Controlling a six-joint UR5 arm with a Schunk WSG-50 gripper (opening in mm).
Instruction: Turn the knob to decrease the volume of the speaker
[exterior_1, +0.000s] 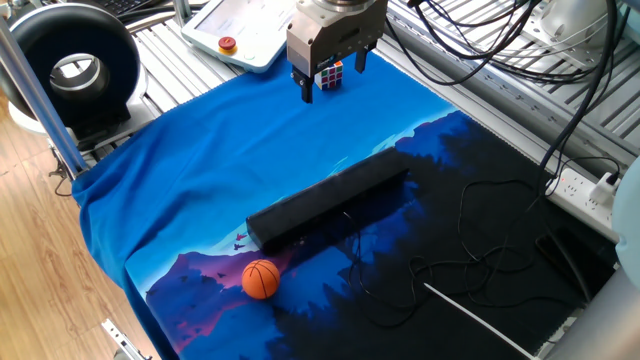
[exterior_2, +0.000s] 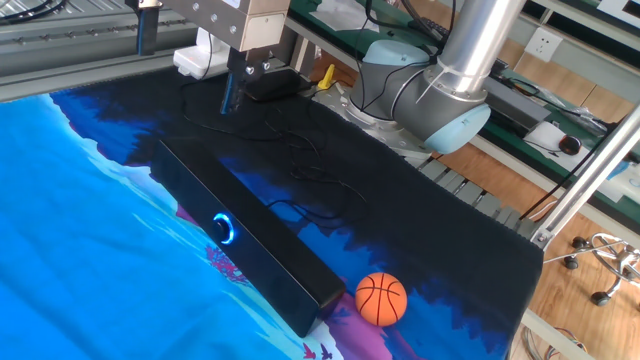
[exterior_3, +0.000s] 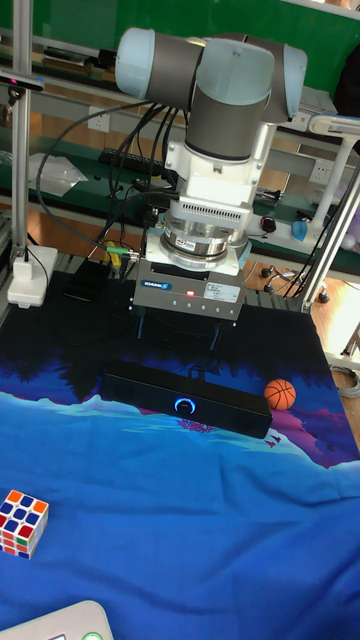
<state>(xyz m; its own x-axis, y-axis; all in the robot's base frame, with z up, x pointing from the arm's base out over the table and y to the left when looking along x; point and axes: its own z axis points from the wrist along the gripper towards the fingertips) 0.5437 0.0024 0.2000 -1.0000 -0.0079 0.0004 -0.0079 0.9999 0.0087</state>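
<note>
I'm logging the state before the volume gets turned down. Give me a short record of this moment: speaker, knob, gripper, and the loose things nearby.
speaker: long black bar lying flat in the middle of the cloth
knob: on the speaker's front face, ringed in blue light, nothing touching it
gripper: open, empty, raised clear of the speaker
ball: orange, on the cloth near one end of the speaker, not touching it
cube: colourful puzzle cube on the blue part of the cloth, well away from the speaker
task status: turning not yet begun
</note>
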